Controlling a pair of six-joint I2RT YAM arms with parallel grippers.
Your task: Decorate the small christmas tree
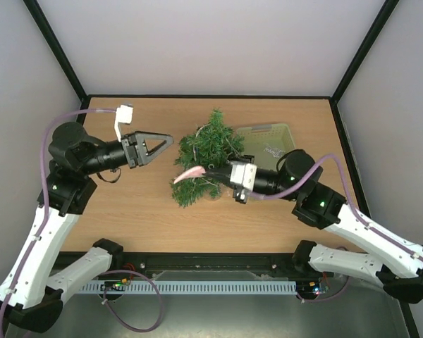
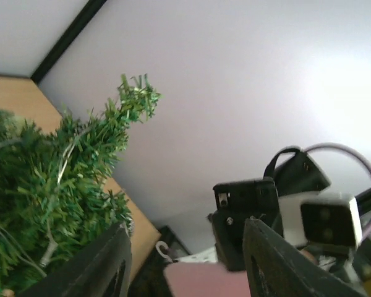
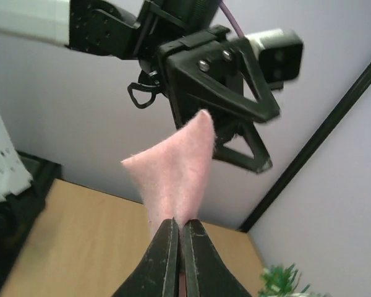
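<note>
Right gripper (image 3: 178, 230), nearest the lens, is shown clenched on a pink felt piece (image 3: 173, 167), near the parted, unloaded left gripper (image 1: 168, 141). The small christmas tree (image 1: 210, 151) is seen by the middle of the desk's (image 1: 127, 211) far edge, with a pale green basket (image 1: 264, 132) toward the far right corner. Bare wood is left along the near and left edges.

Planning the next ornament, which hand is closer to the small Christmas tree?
Right. The right hand, pinching a pink felt piece, is over the small christmas tree, at its near branches; the left hand hovers apart on the tree's left.
</note>
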